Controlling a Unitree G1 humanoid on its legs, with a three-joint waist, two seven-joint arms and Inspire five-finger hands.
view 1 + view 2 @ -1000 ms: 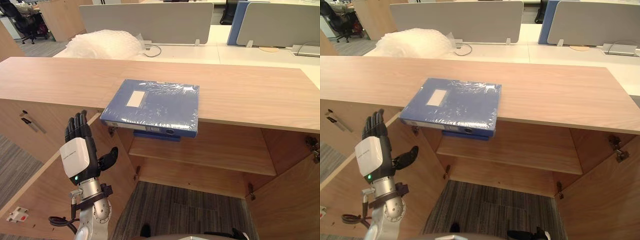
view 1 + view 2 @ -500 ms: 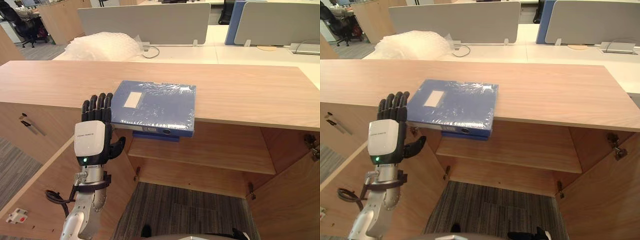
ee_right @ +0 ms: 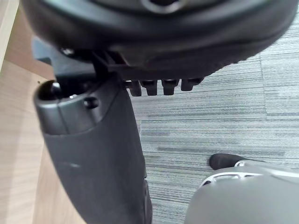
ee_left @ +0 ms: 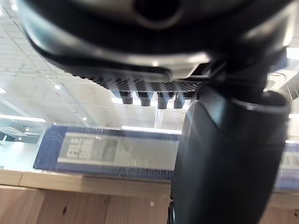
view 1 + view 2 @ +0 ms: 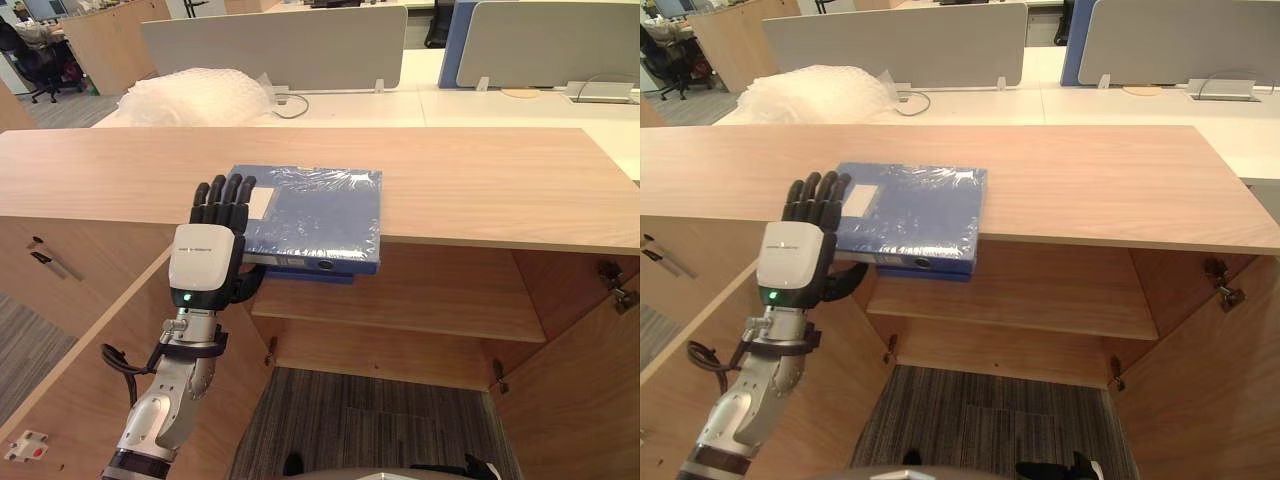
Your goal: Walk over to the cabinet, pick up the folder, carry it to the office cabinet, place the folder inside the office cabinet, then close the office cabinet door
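Observation:
A blue plastic-wrapped folder [image 5: 318, 212] with a white label lies flat on the wooden cabinet top [image 5: 480, 180], its spine jutting over the front edge. My left hand [image 5: 204, 266] is raised at the folder's near left corner, back towards the camera. Its fingers [image 5: 222, 192] are straight and reach up over that corner, and the thumb [image 5: 248, 287] sits just below the overhanging edge. In the left wrist view the folder's spine [image 4: 107, 151] lies past the straight fingers [image 4: 152, 98]. My right hand [image 3: 93, 154] hangs open above the carpet.
Below the top, the cabinet stands open with a wooden shelf [image 5: 410, 300]; one door [image 5: 85, 375] swings out at the left beside my arm, another [image 5: 585, 400] at the right. Behind are a bubble-wrap bundle [image 5: 195, 95] and grey desk dividers [image 5: 275, 45].
My left hand has risen and moved right from beside the open door to the folder's near left corner, its fingers now overlapping that corner. The folder has not moved; the camera has shifted slightly.

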